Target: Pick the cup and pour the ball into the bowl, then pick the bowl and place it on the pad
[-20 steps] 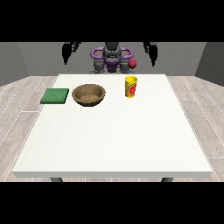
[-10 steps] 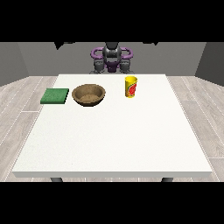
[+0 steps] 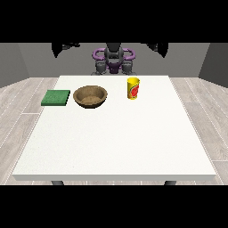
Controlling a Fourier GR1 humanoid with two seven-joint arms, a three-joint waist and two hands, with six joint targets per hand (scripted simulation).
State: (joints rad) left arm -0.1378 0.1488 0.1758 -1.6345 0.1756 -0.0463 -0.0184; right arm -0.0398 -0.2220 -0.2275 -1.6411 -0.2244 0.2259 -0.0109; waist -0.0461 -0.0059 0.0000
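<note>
Both hands now sit higher and wider, one at the view's left (image 3: 60, 48), one at its right (image 3: 161, 48); their fingers cannot be told. Upright on the tabletop (image 3: 116, 142), the yellow cup (image 3: 133, 88) stands right of the wooden bowl (image 3: 91, 96). Left of the bowl lies the green pad (image 3: 56, 97).

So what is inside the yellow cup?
The yellow cup stands upright, and its wall hides the inside from this view. No ball shows there, so I cannot tell.

yellow cup (image 3: 133, 88), brown bowl (image 3: 90, 96), green pad (image 3: 56, 98)
</note>
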